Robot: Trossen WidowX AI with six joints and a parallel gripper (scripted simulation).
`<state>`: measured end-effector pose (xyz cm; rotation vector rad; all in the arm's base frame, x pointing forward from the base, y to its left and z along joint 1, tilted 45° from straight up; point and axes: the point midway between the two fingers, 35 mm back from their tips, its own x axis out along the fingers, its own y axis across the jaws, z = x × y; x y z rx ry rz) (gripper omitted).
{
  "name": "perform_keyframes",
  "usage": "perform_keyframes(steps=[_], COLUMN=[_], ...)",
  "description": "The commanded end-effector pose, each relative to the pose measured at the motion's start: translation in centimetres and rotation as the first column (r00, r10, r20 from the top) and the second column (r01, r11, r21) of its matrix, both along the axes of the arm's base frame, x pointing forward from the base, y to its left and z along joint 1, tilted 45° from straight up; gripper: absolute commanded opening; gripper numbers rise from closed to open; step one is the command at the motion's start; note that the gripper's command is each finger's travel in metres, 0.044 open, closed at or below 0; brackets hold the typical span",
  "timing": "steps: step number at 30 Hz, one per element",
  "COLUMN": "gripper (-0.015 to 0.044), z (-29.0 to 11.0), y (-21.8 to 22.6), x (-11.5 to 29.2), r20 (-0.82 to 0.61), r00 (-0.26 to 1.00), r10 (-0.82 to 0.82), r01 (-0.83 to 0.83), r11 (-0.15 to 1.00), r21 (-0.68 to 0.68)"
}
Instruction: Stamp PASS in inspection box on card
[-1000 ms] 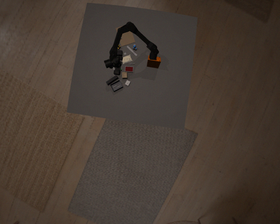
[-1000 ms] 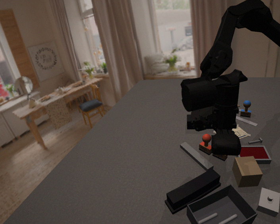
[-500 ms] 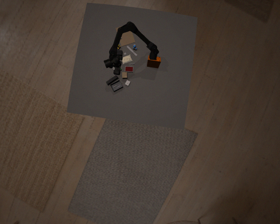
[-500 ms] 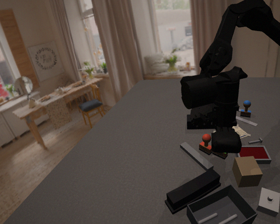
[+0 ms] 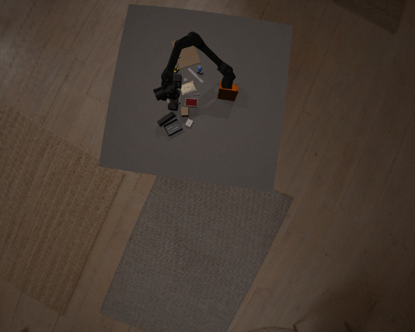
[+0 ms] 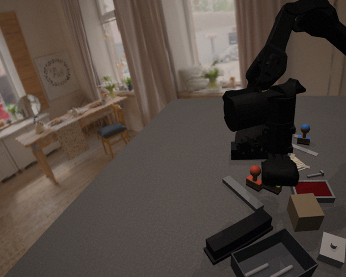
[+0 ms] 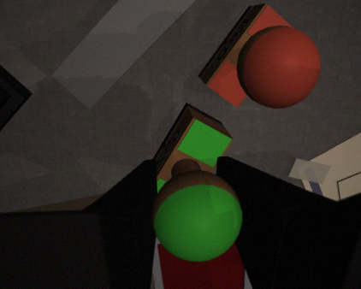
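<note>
My gripper (image 7: 186,169) (image 6: 279,173) is shut on the green-knobbed stamp (image 7: 198,222) (image 6: 272,189), at its handle below the ball. The stamp hangs upright a little above the bench; its lettering is not readable. The red-knobbed stamp (image 7: 278,66) (image 6: 255,170) stands close beside it. The red ink pad (image 5: 190,102) (image 6: 313,189) (image 7: 201,271) lies open in its pale frame, close to the held stamp. The cream card (image 5: 188,87) (image 6: 297,162) lies behind the pad, partly hidden by the arm in the exterior view; its inspection box cannot be made out clearly.
A tan block (image 6: 304,211), a white block with a knob (image 6: 332,250), a black block (image 6: 238,236), a dark open tray (image 6: 263,257) with two rods and a grey bar (image 6: 242,192) lie nearby. A bolt (image 6: 314,175) and a blue stamp (image 5: 199,69) (image 6: 304,128) lie beyond.
</note>
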<state>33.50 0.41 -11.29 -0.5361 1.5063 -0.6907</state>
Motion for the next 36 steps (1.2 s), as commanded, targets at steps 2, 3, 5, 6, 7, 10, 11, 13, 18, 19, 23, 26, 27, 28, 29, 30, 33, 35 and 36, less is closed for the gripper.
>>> perform_keyframes(steps=[2,3,5,6,7,10,11,13,18,19,23,26,27,28,29,30,33,35,36], gripper=[0.0,0.0,0.0,0.0,0.0,0.0,0.0,0.0,0.0,0.0,0.0,0.0,0.0,0.0,0.0,0.0,0.0,0.0,0.0], z=[0.3,0.4,0.4,0.5,0.5,0.6,0.7,0.7,0.9,0.9,1.1,1.2,1.2,1.2,1.3,1.3,1.4,1.5,1.5], y=[0.3,0.3,0.4,0.4,0.5,0.6,0.6,0.7,0.9,0.9,1.0,1.1,1.2,1.2,1.2,1.3,1.4,1.4,1.5], x=[0.2,0.2,0.2,0.2,0.2,0.2,0.2,0.2,0.2,0.2,0.2,0.3,0.3,0.3,0.3,0.3,0.3,0.3,0.3], r20=[0.011,0.011,0.011,0.011,0.011,0.011,0.011,0.011,0.011,0.01,0.01,0.01,0.01,0.01,0.01,0.01,0.01,0.01,0.01], r00=[1.0,1.0,1.0,1.0,1.0,1.0,1.0,1.0,1.0,1.0,1.0,1.0,1.0,1.0,1.0,1.0,1.0,1.0,1.0], r10=[-0.005,-0.005,-0.005,-0.005,-0.005,-0.005,-0.005,-0.005,-0.005,-0.005,-0.005,-0.005,-0.005,-0.005,-0.005,-0.005,-0.005,-0.005,-0.005], r01=[0.005,0.005,0.005,0.005,0.005,0.005,0.005,0.005,0.005,0.005,0.005,0.005,0.005,0.005,0.005,0.005,0.004,0.004,0.004], r11=[1.0,1.0,1.0,1.0,1.0,1.0,1.0,1.0,1.0,1.0,1.0,1.0,1.0,1.0,1.0,1.0,1.0,1.0,1.0], r21=[0.006,0.006,0.006,0.006,0.006,0.006,0.006,0.006,0.006,0.006,0.006,0.006,0.006,0.006,0.006,0.006,0.006,0.006,0.006])
